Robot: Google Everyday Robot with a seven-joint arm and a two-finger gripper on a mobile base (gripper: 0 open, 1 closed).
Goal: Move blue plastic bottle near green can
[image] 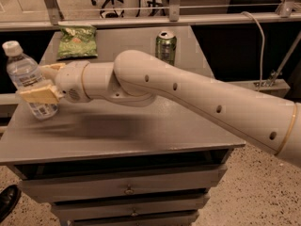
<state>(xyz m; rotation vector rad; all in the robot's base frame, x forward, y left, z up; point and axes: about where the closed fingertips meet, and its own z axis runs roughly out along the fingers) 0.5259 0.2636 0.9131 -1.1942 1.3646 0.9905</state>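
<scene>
Gripper (34,81) sat at the table's (141,131) left edge, its two fingers still closing on either side of the blue plastic bottle (22,72), which leaned with its cap toward the left and its base just over the tabletop near that edge. Green can (165,46) stood upright at the back centre, well apart from the bottle, with the green chip bag (77,41) at back left. The arm (188,93) crossed the middle, leaving bare tabletop along the front edge and right of the can.
</scene>
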